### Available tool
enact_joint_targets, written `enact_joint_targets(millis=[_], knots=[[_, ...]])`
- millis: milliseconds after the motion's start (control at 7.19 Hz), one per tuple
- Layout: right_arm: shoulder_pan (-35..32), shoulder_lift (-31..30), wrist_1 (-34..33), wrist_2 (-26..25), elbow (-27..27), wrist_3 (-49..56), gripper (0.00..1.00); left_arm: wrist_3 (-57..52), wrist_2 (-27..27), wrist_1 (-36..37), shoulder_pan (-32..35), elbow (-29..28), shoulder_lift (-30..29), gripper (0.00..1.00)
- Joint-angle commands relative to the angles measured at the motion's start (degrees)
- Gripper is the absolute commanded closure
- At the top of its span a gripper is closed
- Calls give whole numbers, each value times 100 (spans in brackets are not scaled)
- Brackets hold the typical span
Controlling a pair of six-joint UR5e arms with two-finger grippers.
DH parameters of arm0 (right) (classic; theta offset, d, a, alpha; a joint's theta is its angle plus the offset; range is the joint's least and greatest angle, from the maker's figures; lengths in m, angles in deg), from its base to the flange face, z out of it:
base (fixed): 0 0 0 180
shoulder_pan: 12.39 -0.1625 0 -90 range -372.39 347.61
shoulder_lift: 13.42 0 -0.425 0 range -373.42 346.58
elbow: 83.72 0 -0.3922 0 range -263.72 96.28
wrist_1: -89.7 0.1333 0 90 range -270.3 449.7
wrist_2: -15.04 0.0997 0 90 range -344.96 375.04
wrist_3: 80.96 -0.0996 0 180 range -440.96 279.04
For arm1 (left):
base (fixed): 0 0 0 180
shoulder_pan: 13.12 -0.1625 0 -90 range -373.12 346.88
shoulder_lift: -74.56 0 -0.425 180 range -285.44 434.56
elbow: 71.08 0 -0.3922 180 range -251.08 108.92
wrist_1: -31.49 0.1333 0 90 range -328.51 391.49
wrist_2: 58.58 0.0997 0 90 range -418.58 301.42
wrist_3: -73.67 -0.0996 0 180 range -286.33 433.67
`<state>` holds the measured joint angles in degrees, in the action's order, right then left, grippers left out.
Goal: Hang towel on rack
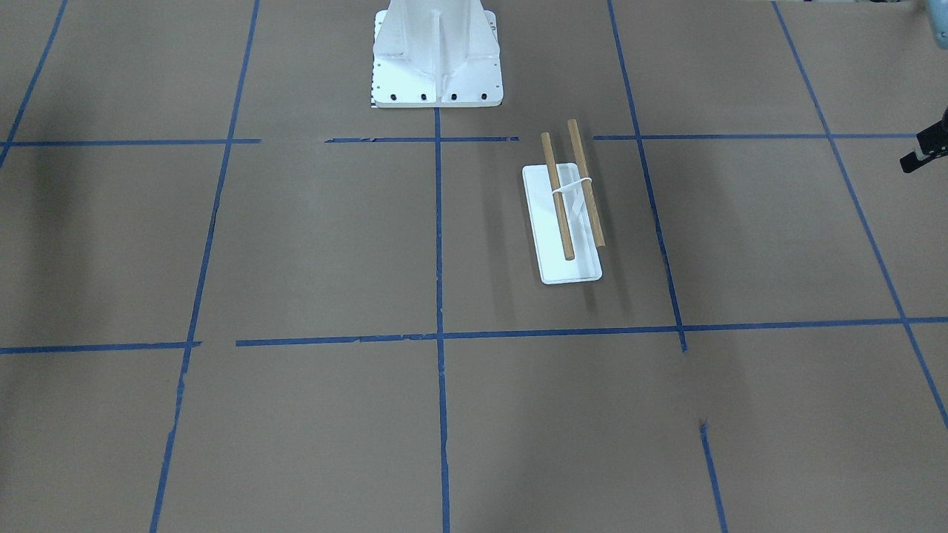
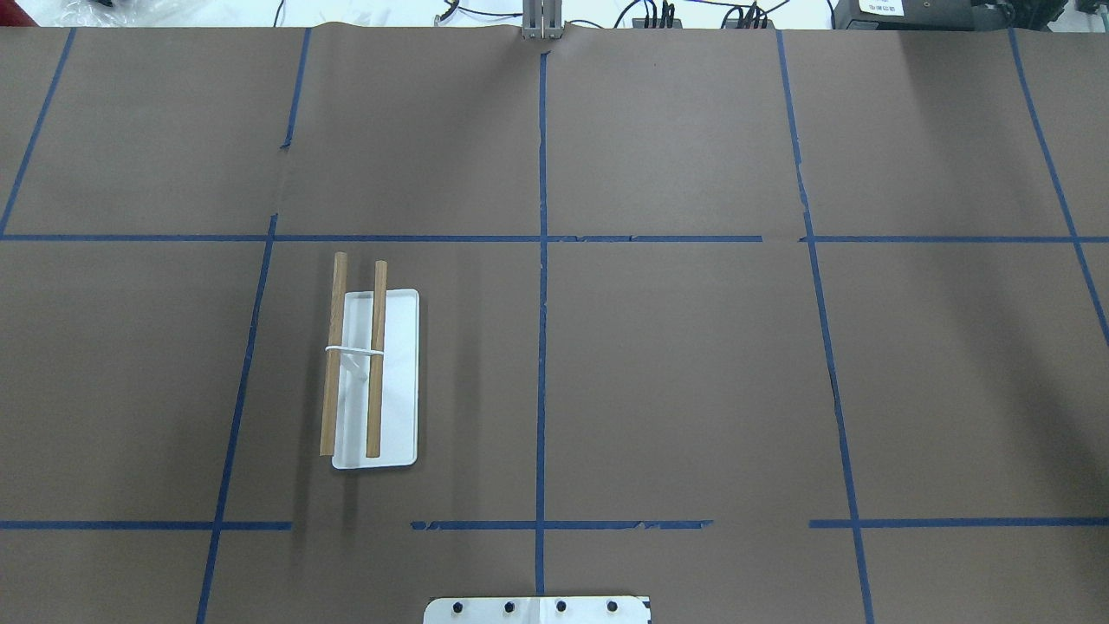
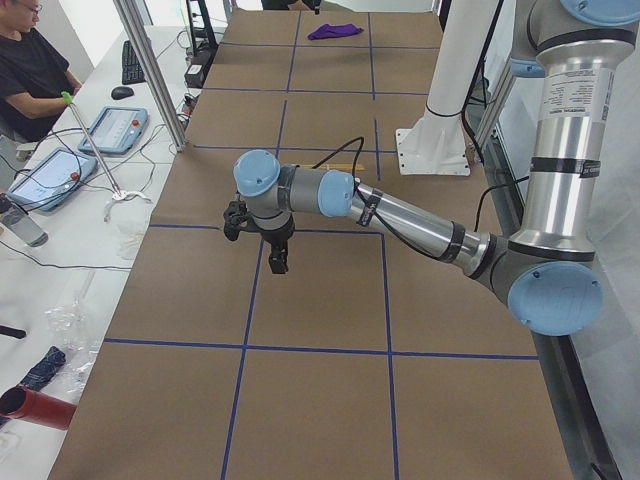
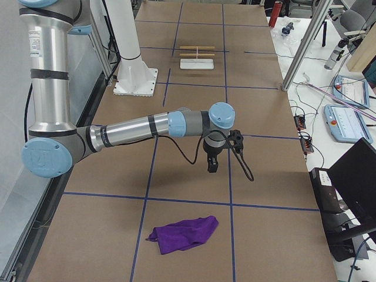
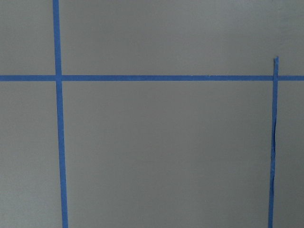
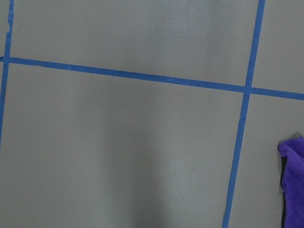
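Towel (image 4: 183,234) bunched on table (image 4: 264,235), well apart from rack (image 4: 197,57); left fingers (image 3: 278,262), right fingers (image 4: 212,165): state unclear.

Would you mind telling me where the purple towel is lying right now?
In the exterior right view the towel lies crumpled on the table at the robot's right end, nearer the camera than the right gripper, far from the rack.

Brown table (image 2: 693,390), blue tape grid (image 2: 542,347). Rack (image 2: 398,381) at 9 o'clock of centre. Pedestal (image 2: 537,609) at 6 o'clock edge. Towel (image 4: 183,233) crumpled far toward 3 o'clock.
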<state>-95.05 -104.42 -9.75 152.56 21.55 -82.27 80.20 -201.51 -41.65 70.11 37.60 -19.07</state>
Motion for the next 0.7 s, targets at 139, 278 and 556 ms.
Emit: enact_joint_targets(millis=[139, 278, 556], knots=[[188, 47, 5, -50, 11, -1, 0, 41, -15, 19, 9, -5, -84, 0], [258, 47, 5, -128, 81, -10, 0, 41, -16, 19, 9, 21, -93, 0], [259, -179, 5, -513, 108, 43, 0, 50, -24, -7, 9, 30, -93, 0]])
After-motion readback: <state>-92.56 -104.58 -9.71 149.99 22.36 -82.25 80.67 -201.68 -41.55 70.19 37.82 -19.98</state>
